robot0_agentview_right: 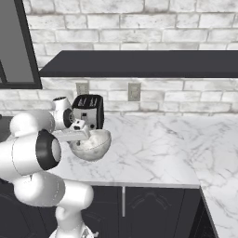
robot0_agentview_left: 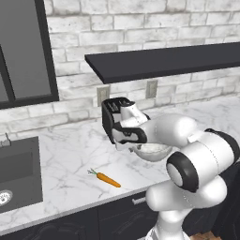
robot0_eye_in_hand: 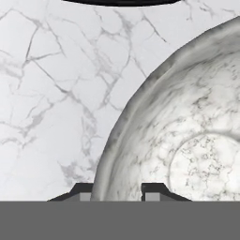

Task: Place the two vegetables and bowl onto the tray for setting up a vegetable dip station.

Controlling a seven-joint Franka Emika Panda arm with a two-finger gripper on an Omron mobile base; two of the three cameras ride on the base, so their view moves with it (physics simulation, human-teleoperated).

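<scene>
gripper (robot0_eye_in_hand: 117,190) clamped on the near rim of the marbled bowl (robot0_eye_in_hand: 187,140), one finger inside, one outside, bowl over the white marble counter (robot0_agentview_left: 70,154), carrot (robot0_agentview_left: 107,178) lying on the counter near its front edge, left of bowl

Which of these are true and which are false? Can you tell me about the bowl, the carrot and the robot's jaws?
1. The jaws are closed on the rim of the bowl. True.
2. The carrot lies inside the bowl. False: it lies on the counter, apart from the bowl.
3. The bowl looks white-grey like marble. True.
4. The bowl is full of dip. False: in the hand view it is empty.
5. A toaster stands at the wall behind the bowl. True.
</scene>
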